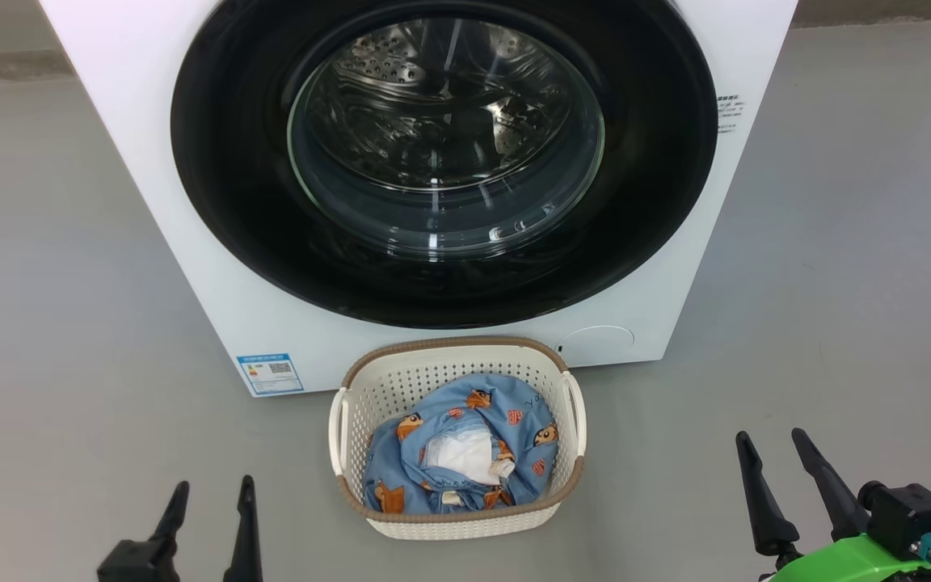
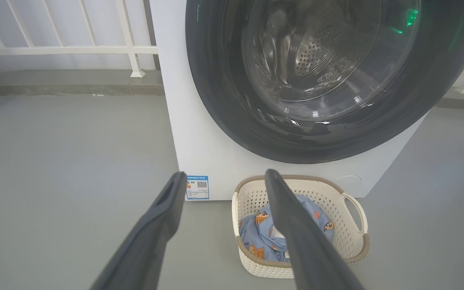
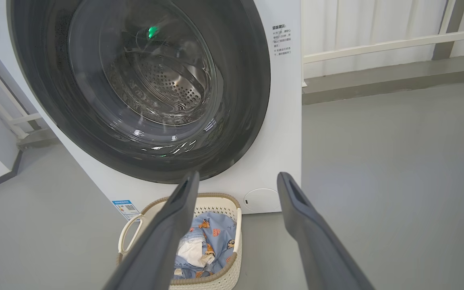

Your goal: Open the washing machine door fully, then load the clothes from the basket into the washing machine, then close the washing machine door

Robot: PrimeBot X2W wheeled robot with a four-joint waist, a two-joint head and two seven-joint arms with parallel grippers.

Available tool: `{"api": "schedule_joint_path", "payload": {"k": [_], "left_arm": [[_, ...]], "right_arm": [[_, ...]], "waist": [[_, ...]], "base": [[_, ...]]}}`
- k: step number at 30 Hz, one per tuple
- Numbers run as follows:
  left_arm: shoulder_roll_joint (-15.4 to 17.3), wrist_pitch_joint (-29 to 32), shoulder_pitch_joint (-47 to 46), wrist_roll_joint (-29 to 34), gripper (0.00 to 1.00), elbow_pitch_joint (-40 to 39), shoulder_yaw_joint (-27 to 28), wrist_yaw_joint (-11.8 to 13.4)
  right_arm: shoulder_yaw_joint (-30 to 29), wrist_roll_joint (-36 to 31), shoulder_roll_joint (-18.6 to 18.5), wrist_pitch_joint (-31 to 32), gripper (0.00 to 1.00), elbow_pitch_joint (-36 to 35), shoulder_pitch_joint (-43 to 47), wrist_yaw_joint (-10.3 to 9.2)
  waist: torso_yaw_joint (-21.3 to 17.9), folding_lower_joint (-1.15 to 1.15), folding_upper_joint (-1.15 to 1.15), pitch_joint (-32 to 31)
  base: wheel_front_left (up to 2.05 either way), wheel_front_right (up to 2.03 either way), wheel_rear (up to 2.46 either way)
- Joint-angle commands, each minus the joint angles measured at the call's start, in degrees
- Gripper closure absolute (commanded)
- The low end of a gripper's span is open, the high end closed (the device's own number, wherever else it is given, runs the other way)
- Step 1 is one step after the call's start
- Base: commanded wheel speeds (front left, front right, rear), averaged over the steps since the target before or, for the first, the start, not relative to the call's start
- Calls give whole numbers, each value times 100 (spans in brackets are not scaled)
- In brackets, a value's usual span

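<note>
Forward and right of left gripper: basket

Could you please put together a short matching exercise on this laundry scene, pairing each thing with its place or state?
Things:
1. door
2. clothes
3. basket
4. left gripper

Places or states:
A. on the floor, in front of the machine
B. open and empty
C. shut
D. lying in the basket

Pairs: 1-C, 2-D, 3-A, 4-B
</note>
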Motion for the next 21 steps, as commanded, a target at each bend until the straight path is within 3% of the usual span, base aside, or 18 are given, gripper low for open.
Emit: {"api": "schedule_joint_path", "payload": {"k": [1,7,21], "left_arm": [[127,-98,-92,241,0,-198,102,78],[176,-198,-46,583,0,-259,41,301],[225,-417,-7,1466,0,-375,49,494]], "right_arm": [[137,-228,-54,-88,0,-169,-53,7],[140,-658,-45,-188,0,-213,-28,8],[-176,-1502,76,-406,0,-288,55,9]], "waist": [[3,0,0,-2],[8,0,0,-4],[24,0,0,12]], "base": [[0,0,0],[0,0,0],[0,0,0]]}}
